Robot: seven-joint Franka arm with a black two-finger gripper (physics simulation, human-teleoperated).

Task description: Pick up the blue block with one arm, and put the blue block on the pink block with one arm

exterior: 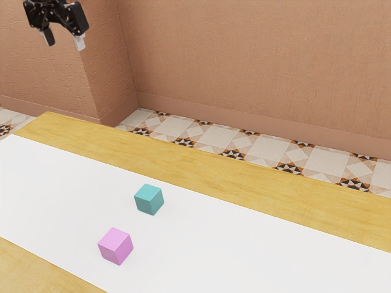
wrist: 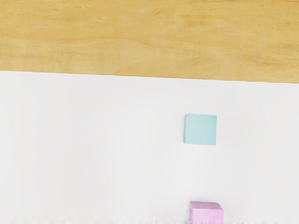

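Observation:
A small blue-teal block (exterior: 149, 199) rests on the white strip of the table (exterior: 55, 189), near the middle of the exterior view. A pink block (exterior: 115, 245) lies a short way in front of it, toward the near edge, apart from it. My black gripper (exterior: 63, 39) hangs high in the upper left corner of the exterior view, far above and away from both blocks, its fingers spread open and holding nothing. From the wrist view I look straight down on the blue block (wrist: 201, 129) and the pink block (wrist: 206, 213).
The table has wooden bands (exterior: 256, 183) along both sides of the white strip. Beyond it lie a patterned tile floor (exterior: 263, 146) and a brownish wall with a jutting corner (exterior: 110, 73) behind the gripper.

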